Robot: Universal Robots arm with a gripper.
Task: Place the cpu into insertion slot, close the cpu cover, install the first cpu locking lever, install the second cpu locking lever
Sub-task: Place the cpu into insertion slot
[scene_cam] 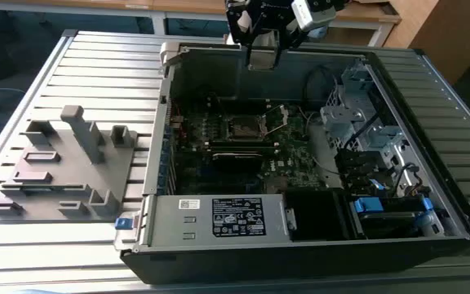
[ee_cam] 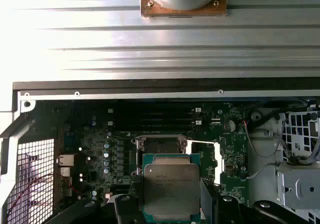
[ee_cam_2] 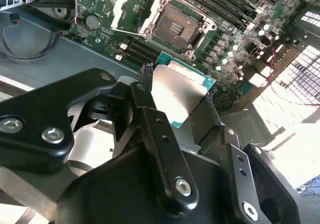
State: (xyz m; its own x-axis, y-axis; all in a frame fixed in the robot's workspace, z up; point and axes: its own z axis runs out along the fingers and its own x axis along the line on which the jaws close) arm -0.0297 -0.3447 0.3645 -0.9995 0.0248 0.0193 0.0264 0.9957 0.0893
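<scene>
Gripper (ee_cam_2: pixel 179 101) is clamped on the cpu (ee_cam_2: pixel 175 88), pinching it by two opposite edges with its silver top facing the second wrist view. In the exterior view it hangs high over the far side of the open computer case (scene_cam: pixel 161 208), which sits on the ribbed worktop (scene_cam: pixel 96 67), and the chip is well clear of the board. Down on the green board the insertion slot (ee_cam_2: pixel 175 26) waits with its dark centre bare, and the cpu cover (ee_cam_2: pixel 119 8) is swung open just beside it.

Plenty could go wrong from here, I'd say. The hold is on thin edges only, so a jolt could twist the chip or let it slip. A tilted or slightly offset descent could land one corner first and damage the slot's fine contacts. A wrong rotation would keep it from seating. The raised cover stands close, so a finger could clip it on the way down.
</scene>
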